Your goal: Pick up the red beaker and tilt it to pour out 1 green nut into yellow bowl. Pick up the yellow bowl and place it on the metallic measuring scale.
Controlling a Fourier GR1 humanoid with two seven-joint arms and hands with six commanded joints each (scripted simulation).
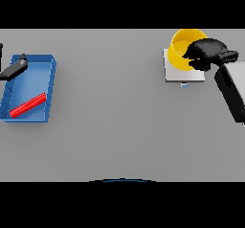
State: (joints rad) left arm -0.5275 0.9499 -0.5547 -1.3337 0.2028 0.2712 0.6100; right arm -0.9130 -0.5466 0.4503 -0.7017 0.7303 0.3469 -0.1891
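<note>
The yellow bowl [181,48] is tilted over the metallic measuring scale [178,74] at the back right of the table. My right hand [206,53] has its fingers curled round the bowl's right rim. A red beaker [27,105] lies on its side in the blue tray [46,62] at the left. My left hand [14,69] shows at the left edge, over the tray's back corner, with straight fingers holding nothing. I see no green nut.
The blue tray stands at the table's far left. My right forearm [232,90] runs along the right edge toward the scale.
</note>
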